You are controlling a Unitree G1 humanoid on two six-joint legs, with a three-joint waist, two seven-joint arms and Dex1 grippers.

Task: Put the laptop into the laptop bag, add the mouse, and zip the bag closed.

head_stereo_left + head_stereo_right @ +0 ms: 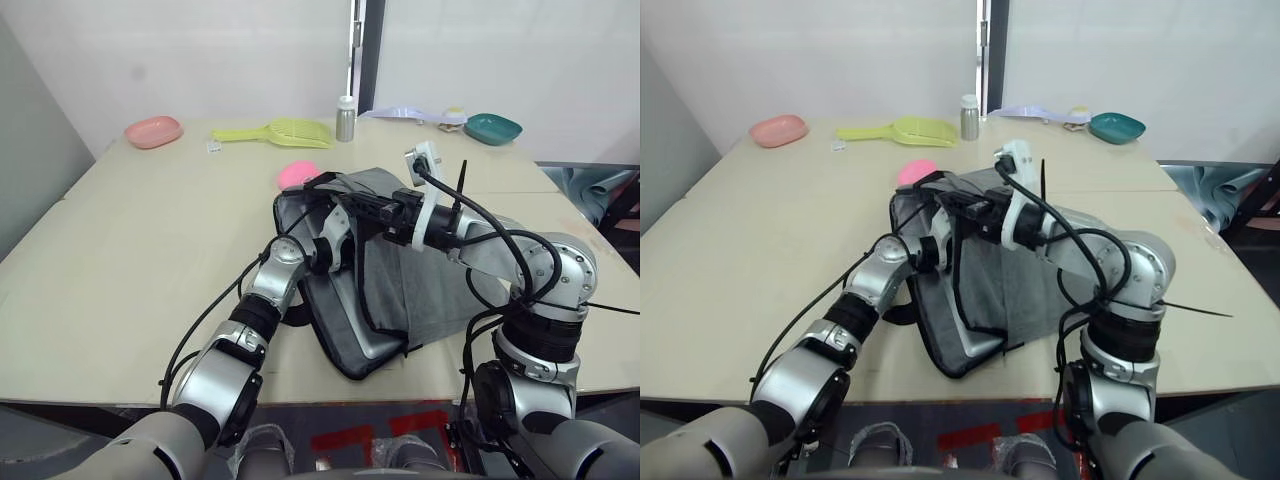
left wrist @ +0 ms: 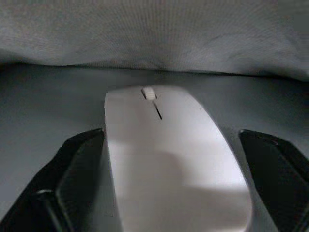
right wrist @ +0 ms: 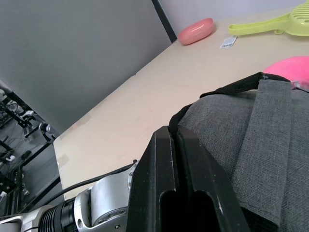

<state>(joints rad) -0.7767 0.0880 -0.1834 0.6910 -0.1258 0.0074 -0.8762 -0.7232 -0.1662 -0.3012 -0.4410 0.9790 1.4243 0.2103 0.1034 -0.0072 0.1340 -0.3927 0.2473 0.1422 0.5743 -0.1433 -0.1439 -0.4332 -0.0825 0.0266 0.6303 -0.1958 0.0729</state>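
Left wrist view: left hand (image 2: 169, 193) wide around mouse (image 2: 169, 159) (bag (image 2: 154, 34) fabric overhead).

- mouse (image 2: 166, 159) sits centred between the left gripper (image 2: 169, 193) fingers — scroll wheel end pointing away from the camera
- black fingers (image 2: 72, 183) spread to either side; left one looks to be touching the mouse edge, right one stands apart with a gap
- mouse lies on a smooth grey surface, probably the laptop (image 2: 48, 111) — hard to confirm
- grey fabric of the laptop bag (image 2: 154, 34) hangs over just beyond the mouse
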